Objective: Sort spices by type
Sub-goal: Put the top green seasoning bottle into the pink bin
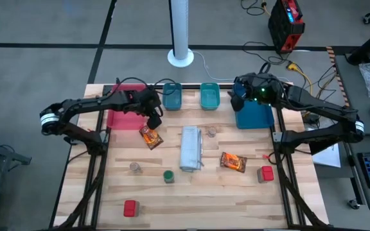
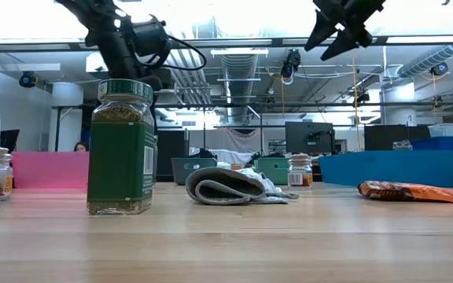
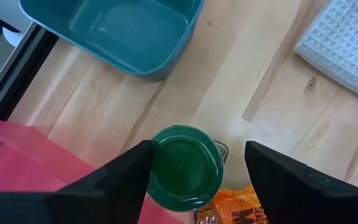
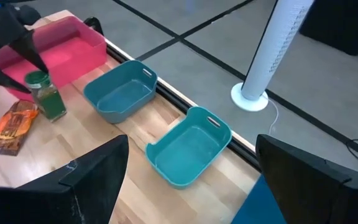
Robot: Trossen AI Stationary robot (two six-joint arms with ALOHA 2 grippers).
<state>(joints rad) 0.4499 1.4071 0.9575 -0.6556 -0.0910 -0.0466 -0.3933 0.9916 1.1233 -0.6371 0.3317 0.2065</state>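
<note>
1. Jar with green lid [image 3: 185,165] upright between fingers of left gripper [image 3: 197,168], beside pink tray [image 1: 124,110] and orange-red packet [image 1: 150,136]; fingers spread, gap on one side, grip unclear.
2. Right gripper [image 2: 338,41] raised over blue tray [image 1: 254,115], spread wide, empty.

Both arms matte black, six-joint, tubular links. White band near each arm's elbow. Left claw [image 3: 197,180]: two broad, flat black fingers, angular edges. Right claw [image 4: 191,180]: same black wedge-shaped fingers. Green indicator light on right wrist housing. Black cable loops off left wrist.
</note>
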